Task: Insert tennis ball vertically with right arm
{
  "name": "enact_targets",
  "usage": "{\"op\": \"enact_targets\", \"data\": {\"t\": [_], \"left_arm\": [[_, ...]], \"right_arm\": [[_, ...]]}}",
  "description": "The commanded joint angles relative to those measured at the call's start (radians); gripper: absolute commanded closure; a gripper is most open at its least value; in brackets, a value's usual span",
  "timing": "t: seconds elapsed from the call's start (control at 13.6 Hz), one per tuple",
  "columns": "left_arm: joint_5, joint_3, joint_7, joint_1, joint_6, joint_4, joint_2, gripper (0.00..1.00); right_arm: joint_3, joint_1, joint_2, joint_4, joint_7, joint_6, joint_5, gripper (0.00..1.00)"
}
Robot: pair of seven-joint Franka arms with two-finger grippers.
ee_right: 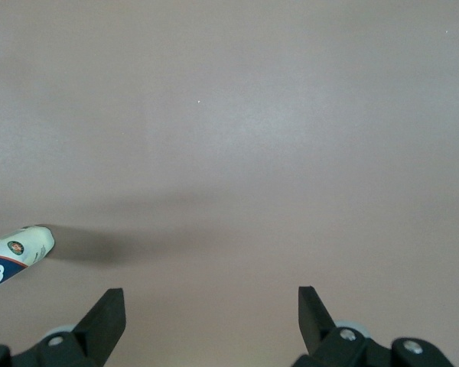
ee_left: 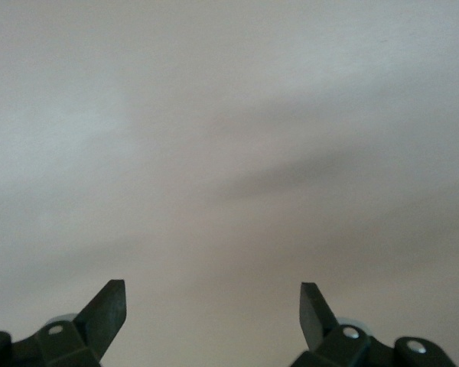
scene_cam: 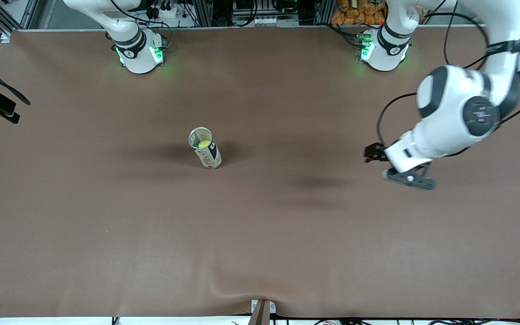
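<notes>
While the tennis ball [scene_cam: 204,144] sits in the can [scene_cam: 206,149], right claw [ee_right: 211,310] spread wide, empty, left claw [ee_left: 213,306] likewise.

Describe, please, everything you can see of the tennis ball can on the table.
The tennis ball can is a slim tube with a pale label and a dark blue band. It stands upright on the brown table, near the middle, closer to the right arm's end. Its top is open, with no lid, and a yellow-green tennis ball sits inside. No claw touches it. The right wrist view shows only its lower end, with a small round logo.
</notes>
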Motion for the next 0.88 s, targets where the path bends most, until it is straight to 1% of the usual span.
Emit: {"op": "enact_targets", "data": {"t": [0.0, 0.29, 0.52, 0.66, 0.74, 0.81], "left_arm": [[0.074, -0.001, -0.029, 0.053, -0.122, 0.056, -0.035, 0.0], [0.126, -0.001, -0.029, 0.125, -0.29, 0.176, -0.059, 0.0], [0.134, 0.007, -0.065, 0.127, -0.393, 0.248, -0.104, 0.0], [0.134, 0.003, -0.105, 0.121, -0.498, 0.331, -0.102, 0.0], [0.134, -0.001, -0.113, 0.118, -0.519, 0.359, -0.102, 0.0], [0.134, -0.001, -0.112, 0.121, -0.519, 0.363, -0.102, 0.0]], "right_arm": [[0.01, -0.014, 0.007, 0.014, -0.014, 0.002, -0.01, 0.0], [0.01, -0.014, 0.006, 0.02, -0.012, 0.002, -0.015, 0.0], [0.01, -0.017, 0.007, 0.018, -0.012, 0.002, -0.013, 0.0], [0.01, -0.017, 0.007, 0.018, -0.014, 0.002, -0.013, 0.0], [0.01, -0.017, 0.007, 0.018, -0.012, 0.002, -0.012, 0.0], [0.01, -0.017, 0.007, 0.018, -0.014, 0.002, -0.013, 0.0]]}}
